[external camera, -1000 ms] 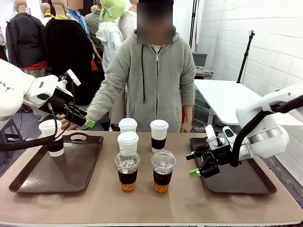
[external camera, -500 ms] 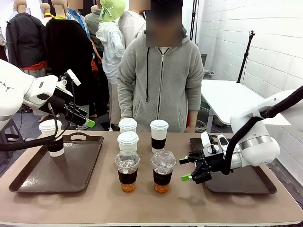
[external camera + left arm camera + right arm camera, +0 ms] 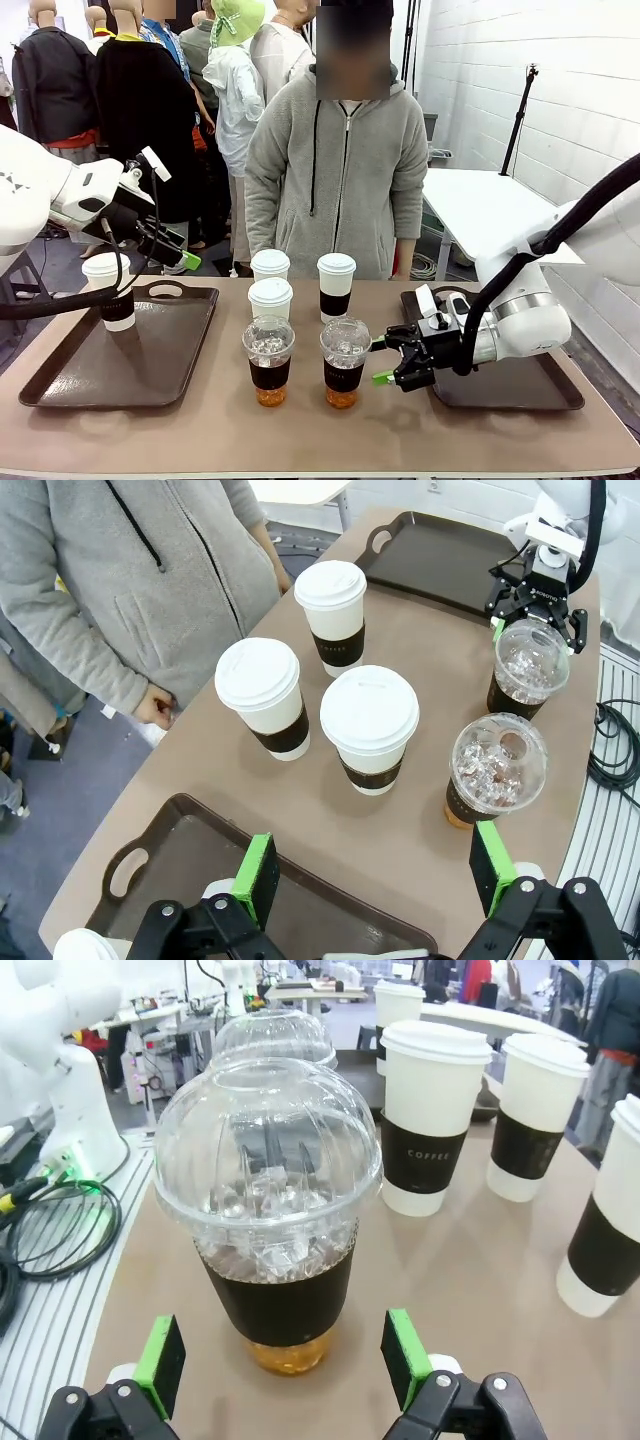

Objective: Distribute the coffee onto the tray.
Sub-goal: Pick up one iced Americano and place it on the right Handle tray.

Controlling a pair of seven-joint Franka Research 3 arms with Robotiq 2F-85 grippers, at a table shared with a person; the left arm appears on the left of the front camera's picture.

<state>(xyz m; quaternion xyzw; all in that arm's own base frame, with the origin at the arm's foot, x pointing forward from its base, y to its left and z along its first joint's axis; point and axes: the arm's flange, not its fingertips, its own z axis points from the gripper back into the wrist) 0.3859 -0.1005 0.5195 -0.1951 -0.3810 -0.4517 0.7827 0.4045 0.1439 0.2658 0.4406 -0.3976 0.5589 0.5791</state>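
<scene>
Reaching in from the right of the front view, the right gripper [image 3: 380, 360] stands with its jaws spread wide and nothing between them. The nearer clear cup [image 3: 345, 362] is immediately to its left in that frame. The cup stands upright on the bare table at lower centre, so its long axis is vertical. The gripper comes at it level, at about sleeve height.

In the right wrist view the cup [image 3: 268, 1210] sits dead ahead. The green pads [image 3: 405, 1357] show at the bottom edge on either side of its base, apart from the sleeve. Whether the tips have yet drawn level with the cup wall I cannot tell.

The second clear cup [image 3: 268, 360] is just left of the first, and three white lidded cups [image 3: 270, 298] stand behind them. A fourth white cup [image 3: 108, 290] is on the left tray [image 3: 150, 370].

The left gripper [image 3: 375, 873] hangs open and empty over that tray, well apart from the clear cups, so the right arm is the nearer one. The right tray [image 3: 510, 385] lies bare at lower right, behind the right gripper, and is probably where this cup belongs.
</scene>
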